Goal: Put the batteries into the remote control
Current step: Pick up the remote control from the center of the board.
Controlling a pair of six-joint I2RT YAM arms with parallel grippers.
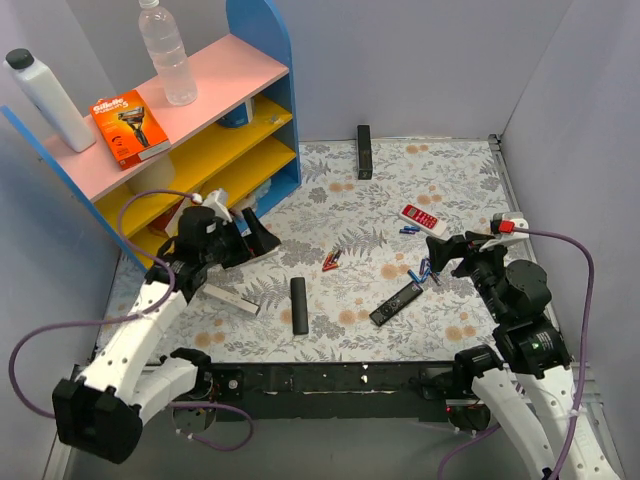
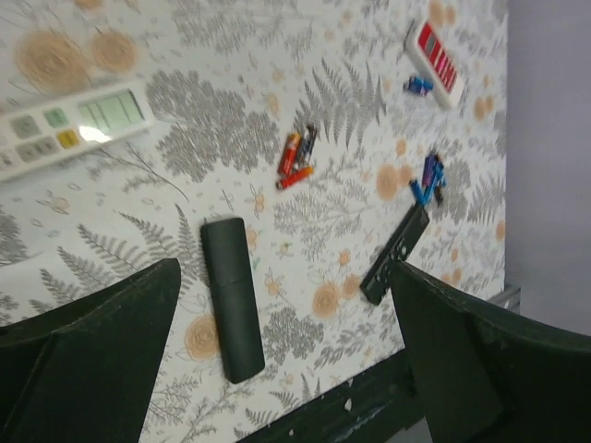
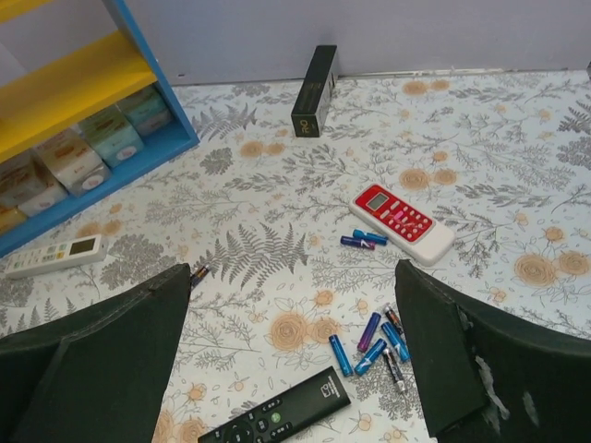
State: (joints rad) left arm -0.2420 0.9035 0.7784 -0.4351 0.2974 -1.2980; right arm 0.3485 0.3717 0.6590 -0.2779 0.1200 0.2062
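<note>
Left pincer (image 1: 245, 238): wide, empty
Right pincer (image 1: 450, 250): wide, empty
Remote control (image 1: 397, 303): lay on the bench (image 1: 460, 180), buttons up, untouched
Batteries (image 1: 428, 270): loose, just beyond it
Progress: we judged nothing was loaded; every step remained

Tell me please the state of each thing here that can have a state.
Left gripper, open, empty.
Right gripper, open, empty.
Buttoned black remote, lying buttons up.
Plain black remote, lying flat, plain side up.
Blue batteries, loose on the table.
Water bottle, upright, capped.
</note>
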